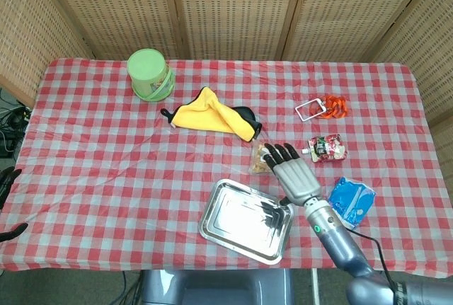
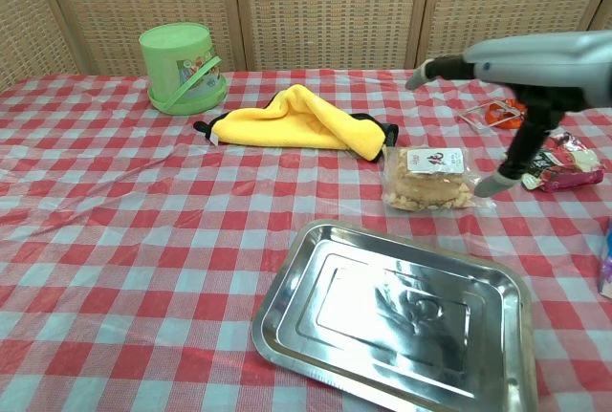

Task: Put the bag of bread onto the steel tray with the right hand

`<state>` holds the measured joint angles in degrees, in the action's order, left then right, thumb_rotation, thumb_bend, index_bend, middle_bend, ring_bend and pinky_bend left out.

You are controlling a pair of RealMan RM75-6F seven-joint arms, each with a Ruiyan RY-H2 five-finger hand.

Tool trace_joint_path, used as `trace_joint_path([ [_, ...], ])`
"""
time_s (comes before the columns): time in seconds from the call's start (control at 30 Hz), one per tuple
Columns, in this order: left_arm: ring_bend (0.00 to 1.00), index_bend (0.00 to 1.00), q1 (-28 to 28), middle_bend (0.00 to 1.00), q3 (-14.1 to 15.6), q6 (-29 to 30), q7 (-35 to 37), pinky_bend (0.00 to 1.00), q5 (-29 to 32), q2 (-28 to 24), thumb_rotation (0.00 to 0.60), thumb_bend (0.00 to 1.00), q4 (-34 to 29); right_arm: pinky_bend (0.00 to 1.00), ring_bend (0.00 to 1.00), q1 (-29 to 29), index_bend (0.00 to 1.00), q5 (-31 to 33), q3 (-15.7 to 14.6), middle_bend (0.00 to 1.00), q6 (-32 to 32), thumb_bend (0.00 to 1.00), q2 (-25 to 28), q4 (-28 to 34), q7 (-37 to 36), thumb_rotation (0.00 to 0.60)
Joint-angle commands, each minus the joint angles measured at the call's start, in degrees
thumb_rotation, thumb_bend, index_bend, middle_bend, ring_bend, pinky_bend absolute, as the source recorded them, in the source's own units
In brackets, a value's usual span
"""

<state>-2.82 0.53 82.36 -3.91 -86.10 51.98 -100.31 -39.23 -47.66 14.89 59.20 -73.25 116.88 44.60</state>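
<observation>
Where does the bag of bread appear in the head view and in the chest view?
Head view: the bag of bread lies right of centre, partly under the fingers of the right hand, above the steel tray.
Chest view: right of centre, beyond the tray.
Shared landmark: the yellow cloth beside it.

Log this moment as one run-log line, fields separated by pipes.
phase: reach | right hand above bag of bread, no grip seen | steel tray empty | left hand at table edge
</observation>
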Motion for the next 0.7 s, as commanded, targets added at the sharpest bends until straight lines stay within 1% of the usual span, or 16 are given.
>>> trace_joint_path([
  [0.03,0.0,0.0,-0.1,0.0,0.0,-0.2,0.2,0.0,0.2,-0.1,0.6,0.14,0.1,0.02,0.0,-6.0,0.14,7.4,1.7,0.01,-0.2,0.05,-4.5,-4.2,4.5,0.6],
  [0.17,0.0,0.0,-0.3,0.0,-0.2,-0.6,0.6,0.0,0.8,-0.1,0.6,0.14,0.4,0.04,0.0,-9.0,0.16,11.8,2.1,0.02,-0.3,0.06,-5.8,-7.1,4.8,0.6],
  [0.33,0.0,0.0,-0.7,0.0,-0.2,-1.6,0.7,0.0,1.5,0.0,0.6,0.14,0.8,0.05,0.0,-11.0,0.17,14.9,1.9,0.03,-1.6,0.06,-6.9,-10.9,3.5,0.6],
  [0.57,0.0,0.0,-1.4,0.0,-0.4,-3.1,0.3,0.0,2.5,0.3,0.6,0.14,1.2,0.06,0.0,-14.0,0.18,18.5,0.3,0.03,-5.3,0.07,-9.9,-19.3,0.8,0.6],
  [0.7,0.0,0.0,-1.5,0.0,-0.4,-3.0,0.1,0.0,2.5,0.4,0.6,0.14,1.3,0.06,0.0,-15.0,0.18,20.3,-0.6,0.03,-6.6,0.06,-11.0,-22.5,-0.5,0.6],
])
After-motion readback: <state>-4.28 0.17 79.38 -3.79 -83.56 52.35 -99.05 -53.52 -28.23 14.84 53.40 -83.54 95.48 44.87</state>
